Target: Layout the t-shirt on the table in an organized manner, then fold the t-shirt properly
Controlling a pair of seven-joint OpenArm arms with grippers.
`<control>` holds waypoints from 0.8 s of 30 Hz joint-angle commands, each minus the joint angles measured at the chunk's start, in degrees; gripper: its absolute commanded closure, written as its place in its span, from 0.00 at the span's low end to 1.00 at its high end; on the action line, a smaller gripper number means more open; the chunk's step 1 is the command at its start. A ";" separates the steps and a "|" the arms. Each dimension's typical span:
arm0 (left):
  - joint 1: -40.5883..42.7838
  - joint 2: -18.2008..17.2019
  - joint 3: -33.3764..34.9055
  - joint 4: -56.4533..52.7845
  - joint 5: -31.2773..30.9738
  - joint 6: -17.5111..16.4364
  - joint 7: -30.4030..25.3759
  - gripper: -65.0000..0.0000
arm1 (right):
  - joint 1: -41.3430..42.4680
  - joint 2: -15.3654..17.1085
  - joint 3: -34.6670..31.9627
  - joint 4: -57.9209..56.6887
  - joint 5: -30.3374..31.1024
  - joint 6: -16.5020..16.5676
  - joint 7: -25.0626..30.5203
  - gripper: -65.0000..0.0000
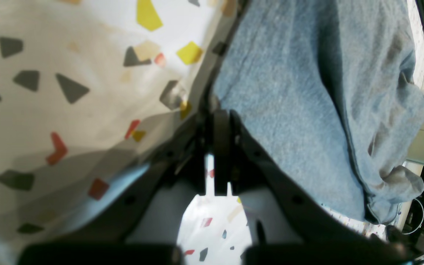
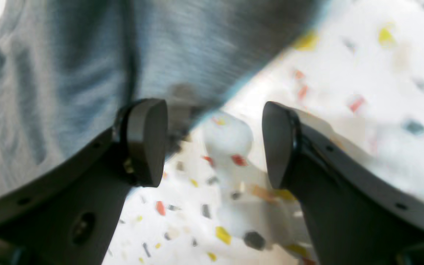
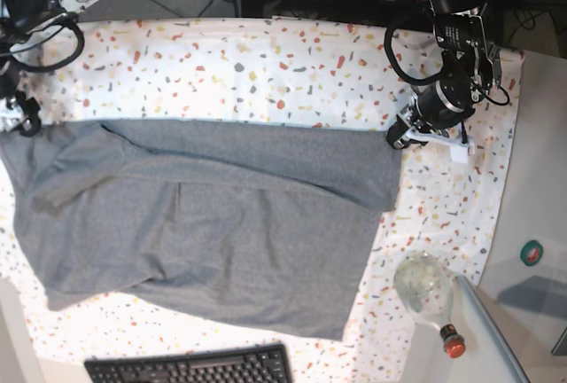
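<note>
T-shirt: the grey t-shirt (image 3: 204, 223) lies spread across the middle and left of the desk, mostly flat, with a long fold running along its upper edge and some creases at the left end.
Desk: white flecked cloth over the desk (image 3: 292, 64); bare cloth shows above the shirt and to its right.
Left gripper: the left gripper (image 1: 221, 121) sits at the shirt's upper right corner, its fingers pressed together right at the fabric's edge; whether cloth is pinched between them cannot be told.
Right gripper: the right gripper (image 2: 214, 143) is at the shirt's far left edge, fingers (image 2: 145, 140) spread wide, nothing between them.
Surroundings: a keyboard (image 3: 190, 367) at the near edge, a bottle (image 3: 430, 299) on the grey surface at the right.
</note>
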 commanded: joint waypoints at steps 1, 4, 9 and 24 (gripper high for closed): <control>-0.15 -0.59 -0.13 0.63 0.37 0.24 -0.04 1.00 | 1.35 1.46 -0.08 -0.84 1.11 0.22 2.34 0.41; 0.37 -0.67 -0.13 0.72 0.37 0.24 -0.04 1.00 | 2.40 3.83 -0.35 -7.79 1.11 0.13 6.12 0.41; 0.64 -0.85 -0.13 0.72 0.46 0.24 -0.04 1.00 | 5.22 9.02 -0.17 -19.48 1.11 0.13 9.11 0.41; 7.85 -4.98 -0.13 17.60 0.46 0.50 0.49 1.00 | 6.01 12.89 -5.01 -14.56 0.67 0.31 -0.12 1.00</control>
